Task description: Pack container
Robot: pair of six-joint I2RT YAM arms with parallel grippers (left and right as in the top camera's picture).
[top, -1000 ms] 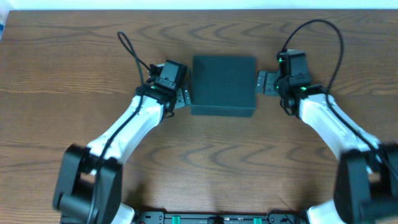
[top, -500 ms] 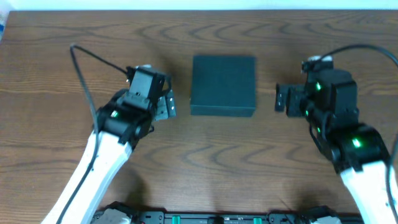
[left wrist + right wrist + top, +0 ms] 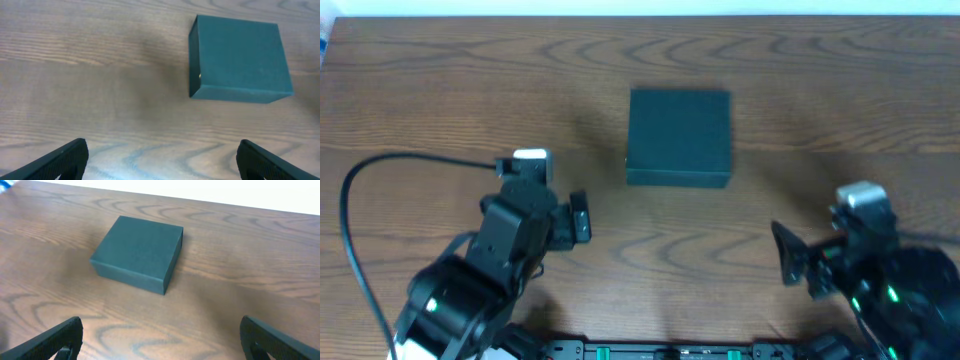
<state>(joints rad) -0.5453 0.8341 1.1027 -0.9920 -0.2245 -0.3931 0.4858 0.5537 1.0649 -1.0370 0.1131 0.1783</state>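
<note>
Both empty & wide open, left gripper (lower left) & right gripper (lower right) sit well apart from shut container, upper centre; packing prob. done.

Twin arms from overhead: left arm in blocky black housing, white cap on top, green light glowing low on casing; thin black cable looping off it; right arm in same black shell, grey-white cap, green lights on casing; base rail black with green marks. Wrist cameras: left gripper and right gripper with dark, matte, wedge-shaped fingers.
</note>
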